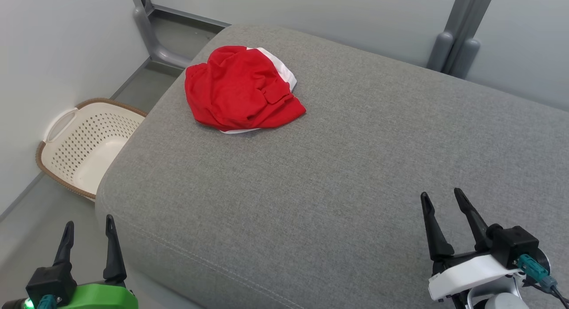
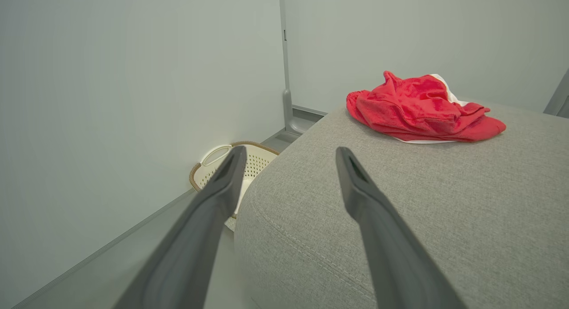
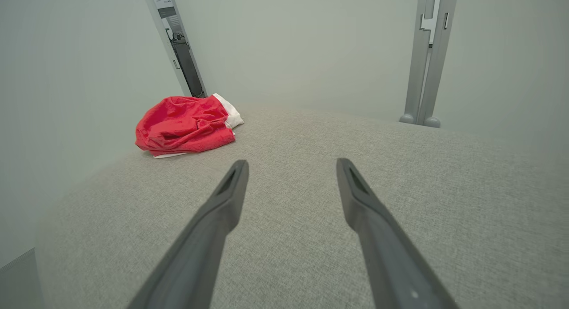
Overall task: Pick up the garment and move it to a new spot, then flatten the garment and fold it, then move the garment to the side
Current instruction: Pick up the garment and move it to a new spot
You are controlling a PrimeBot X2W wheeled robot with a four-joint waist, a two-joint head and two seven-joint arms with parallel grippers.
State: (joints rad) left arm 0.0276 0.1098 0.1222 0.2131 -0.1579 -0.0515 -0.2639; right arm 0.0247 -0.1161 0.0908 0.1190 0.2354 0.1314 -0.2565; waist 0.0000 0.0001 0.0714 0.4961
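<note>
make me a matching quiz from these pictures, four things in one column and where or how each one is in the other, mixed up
Things:
1. garment
2. basket
3. cushion
4. metal post

Place or state:
a. on the floor beside the cushion, by the wall
b. crumpled in a red heap with white trim
c. upright against the back wall
d. grey woven fabric, with the garment lying on it

Pairs: 1-b, 2-a, 3-d, 4-c
</note>
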